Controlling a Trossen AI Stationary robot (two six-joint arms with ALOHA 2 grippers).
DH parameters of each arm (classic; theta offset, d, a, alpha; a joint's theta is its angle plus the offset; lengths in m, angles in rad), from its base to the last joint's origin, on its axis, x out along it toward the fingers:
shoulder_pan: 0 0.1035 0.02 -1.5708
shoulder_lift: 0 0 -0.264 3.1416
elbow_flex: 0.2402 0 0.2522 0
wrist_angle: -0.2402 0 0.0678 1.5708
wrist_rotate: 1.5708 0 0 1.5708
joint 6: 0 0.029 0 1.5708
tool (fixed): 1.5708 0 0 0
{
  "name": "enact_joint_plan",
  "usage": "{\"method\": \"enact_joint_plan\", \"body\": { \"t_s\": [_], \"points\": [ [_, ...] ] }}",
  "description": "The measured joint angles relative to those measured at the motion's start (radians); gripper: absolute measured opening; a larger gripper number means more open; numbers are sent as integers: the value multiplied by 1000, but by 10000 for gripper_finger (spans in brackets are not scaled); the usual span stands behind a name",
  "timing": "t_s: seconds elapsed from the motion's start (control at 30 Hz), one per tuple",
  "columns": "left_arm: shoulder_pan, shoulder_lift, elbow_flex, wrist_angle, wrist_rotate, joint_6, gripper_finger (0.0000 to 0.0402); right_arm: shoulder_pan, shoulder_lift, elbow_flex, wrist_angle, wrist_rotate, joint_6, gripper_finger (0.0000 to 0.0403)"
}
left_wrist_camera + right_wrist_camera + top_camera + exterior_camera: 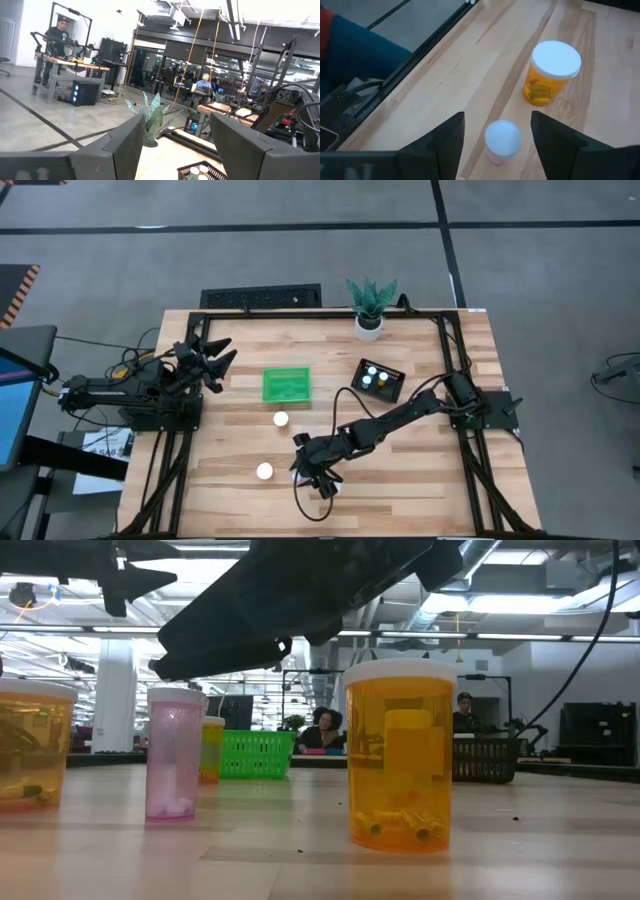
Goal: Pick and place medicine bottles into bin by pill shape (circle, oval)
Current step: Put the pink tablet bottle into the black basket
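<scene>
The right gripper (497,132) is held above a pink bottle (503,141), fingers spread and empty, so both sides can be straddled. An orange bottle (551,72) is left beyond the fingertips. The left gripper (215,362) is parked aside, fingers spread.

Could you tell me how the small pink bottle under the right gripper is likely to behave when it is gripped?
The pink bottle looks narrow and tall, so a sideways nudge could probably tip it. Only a few pills show at its bottom, so it is likely light. Its smooth wall may slip between the open right gripper.
</scene>
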Motion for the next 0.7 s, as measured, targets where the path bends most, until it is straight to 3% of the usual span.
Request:
{"method": "enact_joint_plan", "body": {
  "t_s": [0.7],
  "points": [
    [0, 0, 0, 52, 0, 32, 220, -2, 37, 1, 68, -54, 78, 229]
  ]
}}
